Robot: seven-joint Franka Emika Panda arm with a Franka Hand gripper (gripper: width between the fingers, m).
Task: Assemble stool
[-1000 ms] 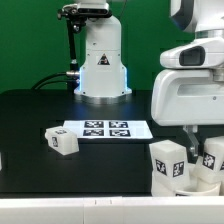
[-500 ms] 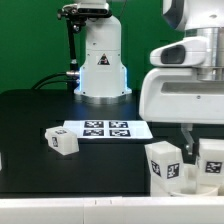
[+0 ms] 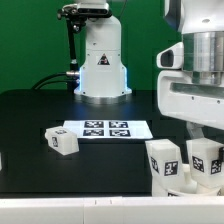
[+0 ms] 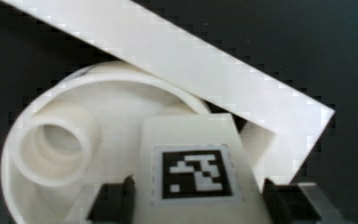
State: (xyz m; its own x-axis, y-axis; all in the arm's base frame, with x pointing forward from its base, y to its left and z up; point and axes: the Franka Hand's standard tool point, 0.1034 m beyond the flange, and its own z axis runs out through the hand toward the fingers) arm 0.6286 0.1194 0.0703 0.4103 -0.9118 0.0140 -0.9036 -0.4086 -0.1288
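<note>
1. Claw fingers sit one on each side of a tagged leg, very close to its flanks. I cannot tell from the wrist view whether they press on it or just stand beside it.
2. That tagged leg shows a black-and-white square tag on the face towards the wrist camera. It covers part of the seat.
3. The seat is a round white dish with a round socket sunk into it.
4. A long white piece runs slantwise past the seat's rim, just beside the tagged leg.
5. In the exterior view, the stool parts are gathered at the near corner of the black tabletop, on the exterior view's right.
6. At that corner a first upright leg and a second upright leg stand side by side, each showing a tag. I cannot tell which of them is the one between the fingers.
7. The arm hangs as a large white block right above these two legs and hides part of the claw from this side.
8. A loose leg lies on its side well apart from them, on the left part of the tabletop. It lies just beside the marker board, on the exterior view's left of it.
9. The robot base stands at the far edge, behind the marker board.
</note>
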